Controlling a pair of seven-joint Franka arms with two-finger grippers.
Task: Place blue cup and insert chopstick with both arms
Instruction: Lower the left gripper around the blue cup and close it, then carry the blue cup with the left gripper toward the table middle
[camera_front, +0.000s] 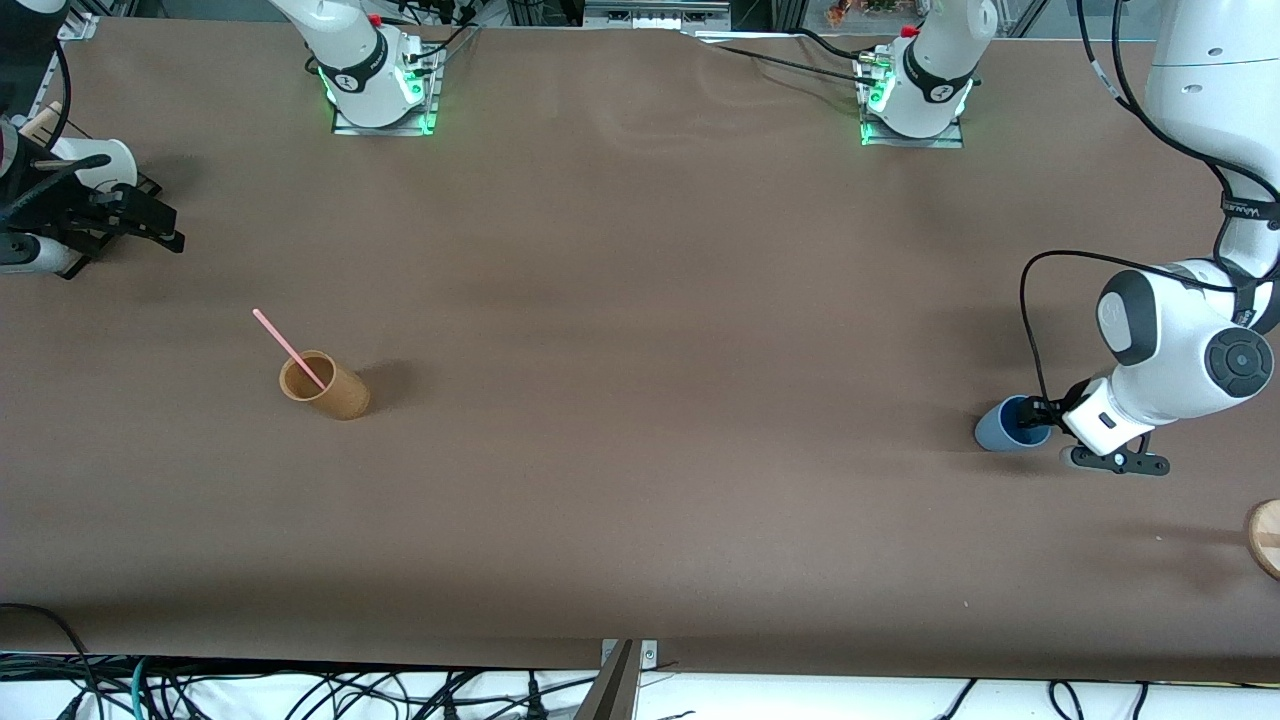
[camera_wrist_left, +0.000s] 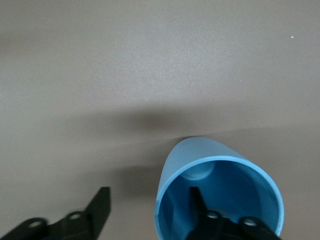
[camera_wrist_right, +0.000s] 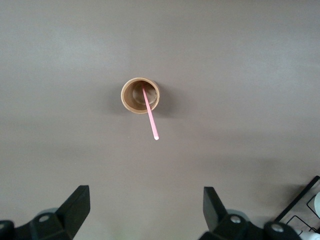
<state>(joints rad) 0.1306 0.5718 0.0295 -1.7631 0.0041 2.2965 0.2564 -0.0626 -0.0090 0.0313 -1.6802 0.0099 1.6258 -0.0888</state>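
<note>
Your blue cup (camera_front: 1008, 426) stands on the brown counter (camera_front: 640, 400) at the left arm's end, toward the front camera's side of the counter. The left gripper (camera_front: 1040, 420) is down at it: in the left wrist view one finger (camera_wrist_left: 200, 205) reaches inside the blue cup (camera_wrist_left: 220, 190) while the other finger (camera_wrist_left: 97, 207) stands outside, apart from the cup's wall. The jaws straddle the wall with a gap showing on the outer side, so you have no clamp on it yet and the gripper counts as released.

The chopstick (camera_front: 290, 350) is well apart from the blue cup, at the right arm's end of the counter. It leans in the tan cup (camera_front: 325, 385), its upper part sticking out over the rim and tilted toward the robots' bases. In the right wrist view you see the chopstick (camera_wrist_right: 150, 115) resting inside the tan cup (camera_wrist_right: 140, 95).

Your right gripper (camera_front: 150, 225) waits near the right arm's end of the counter, its fingers (camera_wrist_right: 75, 205) spread wide and holding nothing
</note>
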